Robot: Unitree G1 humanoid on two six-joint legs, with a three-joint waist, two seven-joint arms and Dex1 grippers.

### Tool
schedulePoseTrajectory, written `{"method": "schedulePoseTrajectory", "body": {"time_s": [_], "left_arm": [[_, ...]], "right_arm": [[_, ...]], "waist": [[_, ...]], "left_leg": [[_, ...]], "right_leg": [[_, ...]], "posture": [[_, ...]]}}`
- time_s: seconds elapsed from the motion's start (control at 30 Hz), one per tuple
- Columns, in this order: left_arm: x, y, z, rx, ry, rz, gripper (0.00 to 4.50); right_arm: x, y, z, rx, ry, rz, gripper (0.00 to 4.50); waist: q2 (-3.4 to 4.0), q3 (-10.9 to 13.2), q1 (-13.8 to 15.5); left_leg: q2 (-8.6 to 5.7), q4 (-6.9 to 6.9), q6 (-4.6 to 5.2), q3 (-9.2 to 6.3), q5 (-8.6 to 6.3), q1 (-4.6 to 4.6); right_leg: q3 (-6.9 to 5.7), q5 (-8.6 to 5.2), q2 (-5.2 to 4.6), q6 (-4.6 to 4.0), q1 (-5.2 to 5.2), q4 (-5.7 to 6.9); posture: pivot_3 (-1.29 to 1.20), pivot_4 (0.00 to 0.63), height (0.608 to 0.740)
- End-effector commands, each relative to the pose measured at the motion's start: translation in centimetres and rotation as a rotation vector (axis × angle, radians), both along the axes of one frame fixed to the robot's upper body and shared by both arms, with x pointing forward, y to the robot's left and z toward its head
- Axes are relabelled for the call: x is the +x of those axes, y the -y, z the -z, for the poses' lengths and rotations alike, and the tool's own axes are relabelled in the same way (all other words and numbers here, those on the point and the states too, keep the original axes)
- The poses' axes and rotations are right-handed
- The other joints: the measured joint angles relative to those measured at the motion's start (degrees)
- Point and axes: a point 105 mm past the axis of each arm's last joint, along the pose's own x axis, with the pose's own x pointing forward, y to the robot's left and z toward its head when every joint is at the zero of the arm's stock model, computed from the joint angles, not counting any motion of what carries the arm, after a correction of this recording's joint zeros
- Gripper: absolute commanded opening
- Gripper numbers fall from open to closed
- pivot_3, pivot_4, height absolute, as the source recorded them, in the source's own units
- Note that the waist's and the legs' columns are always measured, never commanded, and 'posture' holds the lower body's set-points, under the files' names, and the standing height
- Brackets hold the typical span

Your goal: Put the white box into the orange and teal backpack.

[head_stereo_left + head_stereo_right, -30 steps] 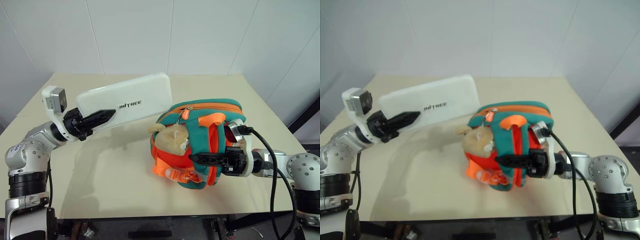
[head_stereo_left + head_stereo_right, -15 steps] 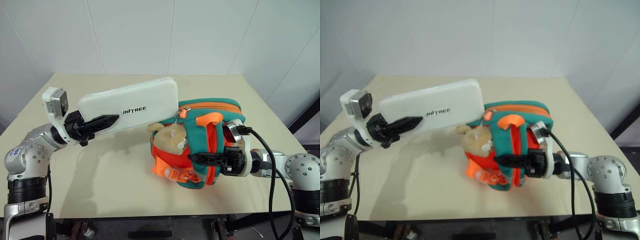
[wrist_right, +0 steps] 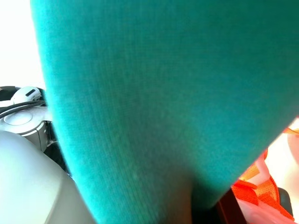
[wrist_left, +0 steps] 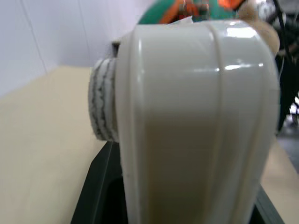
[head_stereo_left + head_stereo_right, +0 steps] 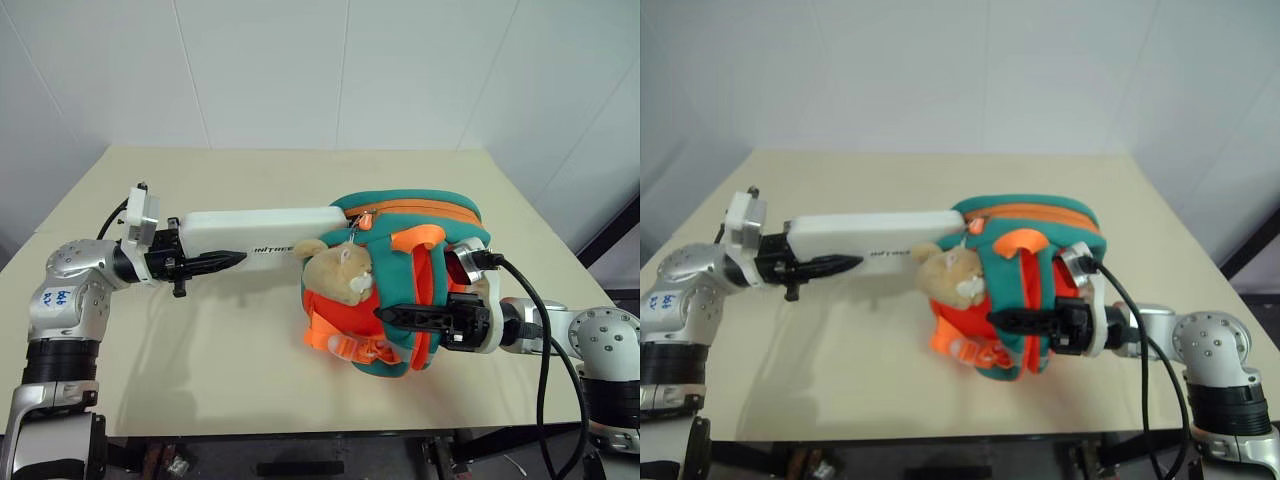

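My white box (image 5: 262,228) hangs level above the worktop (image 5: 200,350), far end at the orange and teal backpack (image 5: 410,290) | left gripper (image 5: 225,260) jaws clamp its near end | right gripper (image 5: 395,315) jaws pinch a backpack strap.

Bright, even light falls from above onto the beige surface (image 5: 250,370), and soft-edged shadows lie under the white box (image 5: 262,222) and to the left of the orange and teal backpack (image 5: 420,270). The left eye view is crisp; the right eye view is hazier and paler. In the left wrist view the box (image 4: 196,121) shows white glare streaks and the background is blurred. In the right wrist view, teal fabric (image 3: 154,93) is out of focus, with washed-out white at the edges.
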Motion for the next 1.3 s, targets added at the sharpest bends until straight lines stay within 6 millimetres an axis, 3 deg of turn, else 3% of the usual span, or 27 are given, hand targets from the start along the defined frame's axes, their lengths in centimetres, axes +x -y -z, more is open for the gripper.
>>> {"method": "schedulePoseTrajectory", "body": {"time_s": [0.03,0.4,0.6,0.73,0.87,1.0,1.13,1.3], "left_arm": [[0.2,1.0,-0.8,0.085,0.038,0.060,1.31],[2.9,8.3,-1.8,0.127,0.017,0.163,1.31],[3.0,11.8,-1.8,0.161,0.005,0.233,1.31],[2.1,14.5,-1.9,0.181,0.047,0.338,1.31],[1.3,15.8,-1.2,0.198,0.035,0.410,1.31],[2.2,16.5,-0.2,0.201,0.019,0.360,1.31],[2.5,15.8,0.4,0.209,-0.002,0.334,2.53],[2.4,14.0,-1.0,0.174,0.027,0.302,4.04]], "right_arm": [[-0.4,-0.4,-0.6,0.015,0.029,-0.032,0.03],[-0.4,-1.1,-0.5,0.023,0.035,-0.047,0.03],[-0.4,-1.4,-0.4,0.032,0.040,-0.045,0.03],[-0.4,-1.6,-0.3,0.039,0.041,-0.044,0.03],[-0.4,-1.8,-0.3,0.048,0.045,-0.041,0.03],[-0.5,-2.0,-0.2,0.054,0.047,-0.041,0.03],[-0.6,-2.1,-0.2,0.060,0.048,-0.042,0.03],[-0.6,-2.2,-0.2,0.061,0.049,-0.039,0.03]], "waist": [[0.00,0.00,0.07],[0.00,0.00,-0.16],[0.01,0.01,-0.08],[0.01,0.01,0.08],[0.02,0.01,-0.06],[0.02,0.01,0.03],[0.02,0.01,0.08],[0.02,0.01,-0.06]], "left_leg": [[0.00,0.00,0.00,0.00,0.00,0.00],[0.00,0.01,0.06,-0.02,-0.03,-0.10],[0.00,0.03,0.08,-0.03,-0.04,-0.11],[0.00,0.05,0.08,-0.04,-0.04,-0.12],[-0.01,0.05,0.09,-0.05,-0.05,-0.16],[0.00,0.04,0.09,-0.06,-0.05,-0.16],[-0.02,0.11,0.10,-0.06,-0.05,-0.16],[-0.01,0.09,0.10,-0.07,-0.05,-0.16]], "right_leg": [[0.00,0.00,0.00,0.00,0.01,0.00],[0.00,0.00,0.02,0.01,-0.07,0.01],[0.00,-0.01,0.03,0.01,-0.09,0.03],[0.00,-0.01,0.03,0.02,-0.08,0.03],[0.00,-0.01,0.03,0.02,-0.09,0.02],[-0.01,-0.01,0.04,0.02,-0.10,0.03],[-0.01,-0.01,0.02,0.03,-0.06,0.04],[-0.01,-0.01,0.04,0.03,-0.08,0.06]], "posture": [[0.00,0.150,0.740],[0.00,0.150,0.740],[0.00,0.150,0.740],[0.00,0.150,0.740],[0.00,0.150,0.740],[0.00,0.150,0.740],[0.00,0.150,0.740],[0.00,0.150,0.740]]}}
